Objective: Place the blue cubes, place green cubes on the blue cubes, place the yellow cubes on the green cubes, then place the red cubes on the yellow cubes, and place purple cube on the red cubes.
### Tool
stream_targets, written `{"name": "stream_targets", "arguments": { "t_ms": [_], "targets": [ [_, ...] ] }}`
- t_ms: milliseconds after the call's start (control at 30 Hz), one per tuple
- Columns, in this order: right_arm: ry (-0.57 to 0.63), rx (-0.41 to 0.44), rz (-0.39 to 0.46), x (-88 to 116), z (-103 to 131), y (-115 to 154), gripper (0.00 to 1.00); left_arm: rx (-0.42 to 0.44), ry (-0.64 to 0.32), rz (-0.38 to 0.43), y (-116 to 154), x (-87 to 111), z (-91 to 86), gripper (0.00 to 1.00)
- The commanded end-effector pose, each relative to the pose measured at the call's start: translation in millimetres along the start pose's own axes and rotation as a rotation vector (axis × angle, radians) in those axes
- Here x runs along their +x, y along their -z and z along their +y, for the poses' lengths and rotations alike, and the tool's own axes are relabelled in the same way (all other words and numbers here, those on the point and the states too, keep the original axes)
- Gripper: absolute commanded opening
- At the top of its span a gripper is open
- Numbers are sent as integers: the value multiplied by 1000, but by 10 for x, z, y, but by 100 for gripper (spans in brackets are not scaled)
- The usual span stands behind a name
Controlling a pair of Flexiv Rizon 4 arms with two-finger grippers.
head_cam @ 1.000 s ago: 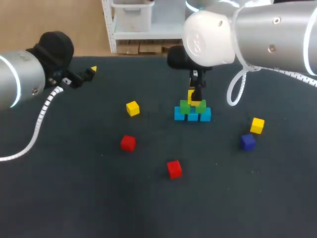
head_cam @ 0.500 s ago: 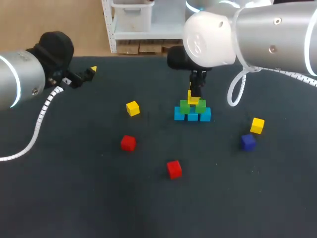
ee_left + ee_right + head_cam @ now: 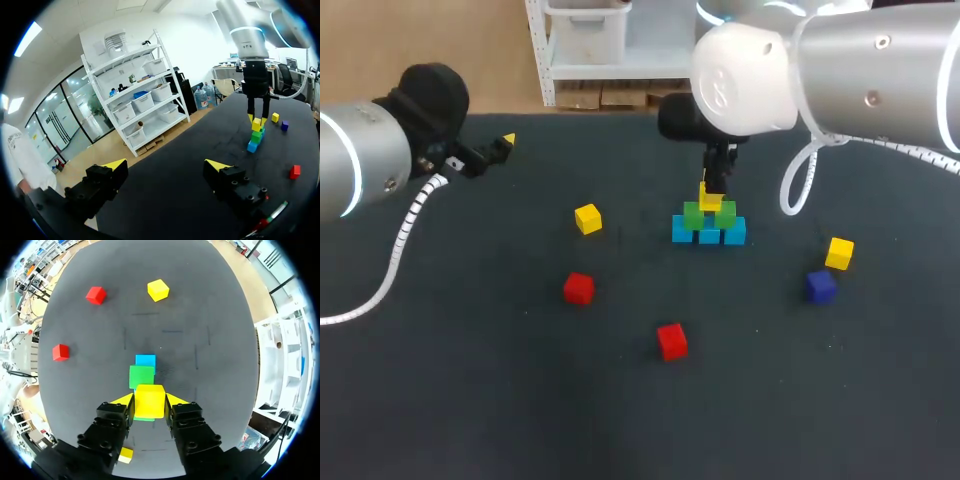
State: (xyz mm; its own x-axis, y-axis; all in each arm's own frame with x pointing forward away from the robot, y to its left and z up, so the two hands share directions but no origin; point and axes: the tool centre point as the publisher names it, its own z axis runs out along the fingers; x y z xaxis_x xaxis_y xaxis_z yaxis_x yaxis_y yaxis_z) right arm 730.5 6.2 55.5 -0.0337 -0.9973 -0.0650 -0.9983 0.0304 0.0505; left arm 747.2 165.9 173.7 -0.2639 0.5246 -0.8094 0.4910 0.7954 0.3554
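Observation:
Three blue cubes [image 3: 709, 235] lie in a row mid-table, with two green cubes [image 3: 693, 215] on them. A yellow cube [image 3: 710, 197] sits on top of the green ones. My right gripper [image 3: 712, 196] hangs straight down over this stack, and in the right wrist view its fingers press the yellow cube [image 3: 149, 401] from both sides, above a green cube [image 3: 141, 376] and a blue cube [image 3: 145, 360]. Two more yellow cubes [image 3: 587, 218] [image 3: 839, 253], two red cubes [image 3: 578, 288] [image 3: 672, 341] and the purple cube [image 3: 820, 286] lie loose. My left gripper [image 3: 167, 165] stands open and empty at the table's far left.
The loose cubes lie spread around the stack: yellow and red to its left, red in front, yellow and purple to its right. The table's far edge runs well behind the stack. The left arm [image 3: 380, 150] stays over the left rim.
The right gripper's fingers have closed in on the yellow cube atop the stack. The left arm and the loose cubes have not moved.

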Motion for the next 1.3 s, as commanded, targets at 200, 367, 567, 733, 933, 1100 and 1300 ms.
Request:
{"name": "stream_targets", "arguments": {
  "t_ms": [200, 367, 567, 733, 933, 1100, 1300],
  "targets": [
    [5, 6, 1, 13, 66, 12, 36, -4, 0, -1, -4, 2, -7, 100],
    [7, 0, 3, 18, 79, -5, 35, -4, 0, -1, -4, 2, -7, 100],
    [7, -4, -1, 19, 86, -3, 38, -4, 0, -1, -4, 2, -7, 100],
    [6, -4, -2, 23, 78, -3, 45, -4, 0, -1, -4, 2, -7, 100],
    [2, -5, -1, 29, 78, -1, 100, -4, 0, -1, -4, 2, -7, 100],
    [-36, 23, -34, 92, 67, 118, 100, -4, 0, -1, -4, 2, -7, 100],
    [-111, 86, -94, 315, 101, 376, 100, -4, 0, -1, -4, 2, -7, 100]
  ]
}}
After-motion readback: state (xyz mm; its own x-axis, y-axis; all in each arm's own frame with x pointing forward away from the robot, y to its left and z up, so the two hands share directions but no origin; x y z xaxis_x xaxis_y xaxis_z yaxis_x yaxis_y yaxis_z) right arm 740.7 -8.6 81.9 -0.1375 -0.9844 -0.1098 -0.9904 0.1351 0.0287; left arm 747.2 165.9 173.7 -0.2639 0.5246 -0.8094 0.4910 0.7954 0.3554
